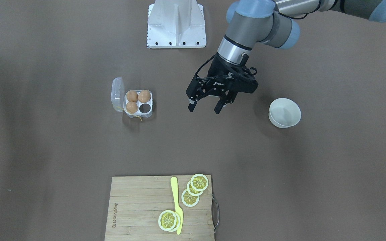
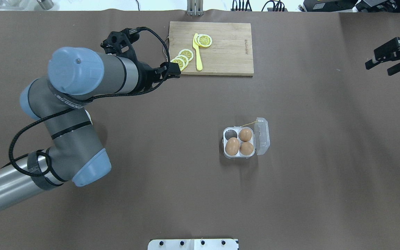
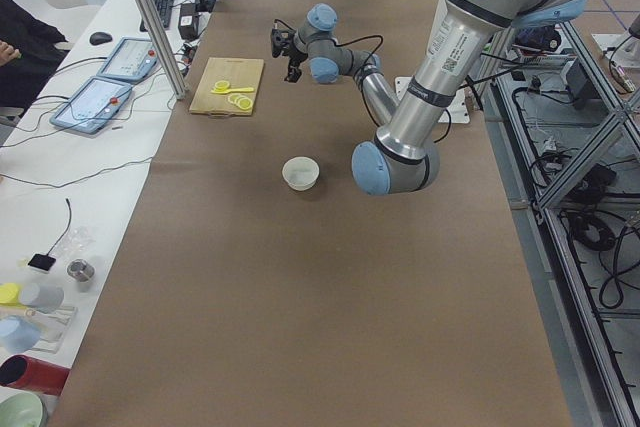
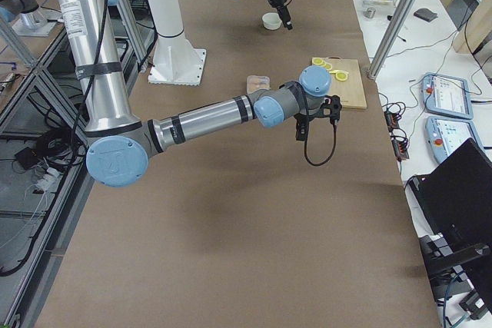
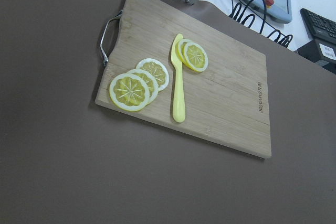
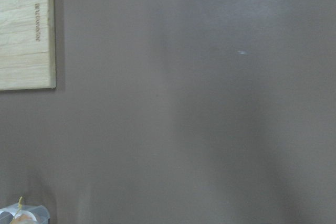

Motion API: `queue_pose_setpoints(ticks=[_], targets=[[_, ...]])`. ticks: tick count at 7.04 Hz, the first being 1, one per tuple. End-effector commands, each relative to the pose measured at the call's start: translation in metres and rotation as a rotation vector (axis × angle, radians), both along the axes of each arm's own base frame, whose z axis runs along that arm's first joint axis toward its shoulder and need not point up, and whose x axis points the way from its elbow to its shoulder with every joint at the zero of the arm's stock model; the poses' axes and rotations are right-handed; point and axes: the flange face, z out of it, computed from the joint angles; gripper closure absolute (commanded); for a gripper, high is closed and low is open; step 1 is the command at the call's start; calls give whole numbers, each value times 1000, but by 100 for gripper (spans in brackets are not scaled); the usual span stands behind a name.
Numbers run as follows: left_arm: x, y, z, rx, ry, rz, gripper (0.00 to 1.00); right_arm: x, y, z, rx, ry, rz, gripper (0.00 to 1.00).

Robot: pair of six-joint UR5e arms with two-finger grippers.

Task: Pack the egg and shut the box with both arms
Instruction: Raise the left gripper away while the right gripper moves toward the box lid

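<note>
The clear box (image 1: 138, 103) stands mid-table with its lid (image 1: 117, 93) hinged open to one side and a yellow string by it. Three orange-brown eggs sit in its cells (image 1: 132, 96) (image 1: 144, 96) (image 1: 132, 107); the fourth cell (image 1: 144, 107) is empty. It also shows in the overhead view (image 2: 239, 143). My left gripper (image 1: 204, 109) is open and empty, hanging above the table between the box and a white bowl (image 1: 284, 112). My right gripper (image 2: 380, 68) is open and empty, far off at the table's right side.
The white bowl looks empty. A wooden cutting board (image 1: 139, 207) holds lemon slices (image 1: 194, 189) and a yellow knife (image 1: 177, 204) at the far edge. The white base plate (image 1: 176, 23) is on the robot's side.
</note>
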Motion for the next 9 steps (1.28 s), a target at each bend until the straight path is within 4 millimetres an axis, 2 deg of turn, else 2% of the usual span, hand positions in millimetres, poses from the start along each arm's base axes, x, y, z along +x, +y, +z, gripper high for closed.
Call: queue_pose_setpoints(ticks=[1,2,3,4,5,6,8,9], targets=[[-36,-14,17,-61,-18,43,2,-56,32,-6,61,-57,-8,19],[-65,-32,22,-123,-12,93,2,-78,51,3,82,-68,-7,45],[-73,-35,32,-143,-16,99,2,-98,67,1,95,-104,-25,64],[-78,-38,48,-155,-36,99,2,-116,89,12,118,-118,-69,87],[-84,-38,67,-161,-57,97,2,-136,101,6,122,-141,-101,100],[-89,-38,75,-171,-59,99,2,-149,110,0,140,-158,-133,100],[-104,-44,76,-191,-40,122,2,-189,139,-21,132,-179,-186,100],[-105,-45,77,-194,-40,118,2,-201,150,-32,104,-190,-193,100]])
